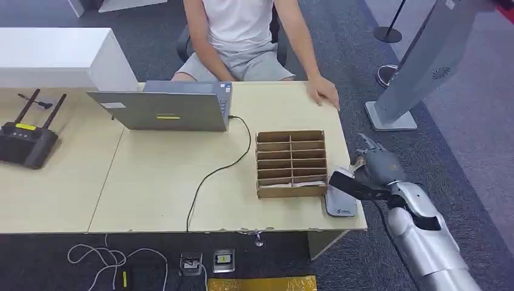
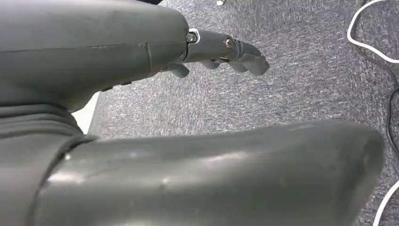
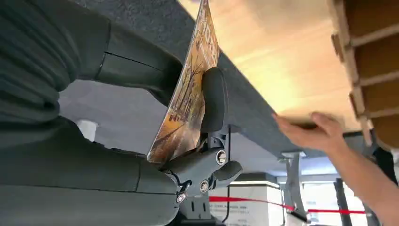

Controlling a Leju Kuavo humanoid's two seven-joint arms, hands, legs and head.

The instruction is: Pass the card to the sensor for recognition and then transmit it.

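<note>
While the person (image 1: 242,36) sits behind the far side of the wooden table (image 1: 157,182) with one hand (image 1: 323,91) resting flat on its top near the far right corner, the right hand (image 1: 374,167) of the robot hovers just off the table's right edge, beside the grey sensor (image 1: 339,203) that lies on the tabletop at the near right corner. In the right wrist view that hand (image 3: 141,141) pinches the card (image 3: 188,94), an orange and yellow printed card, between the thick thumb on one face and dark fingers (image 3: 214,99) pressed on the other. The card stands on edge, its long axis running away from the palm and its free end pointing out beyond the fingertips toward the table's edge; its faces are turned sideways, not down toward the sensor. Just left of the sensor sits a brown cardboard organizer (image 1: 291,163) with rows of slots. A grey laptop (image 1: 163,109) stands further left with its back to the robot, a black cable (image 1: 212,176) trailing from it to the near edge. A black router (image 1: 24,142) with two antennas sits on the adjoining table. The left hand (image 2: 221,52) hangs over grey carpet, its fingers curled inward around nothing.
</note>
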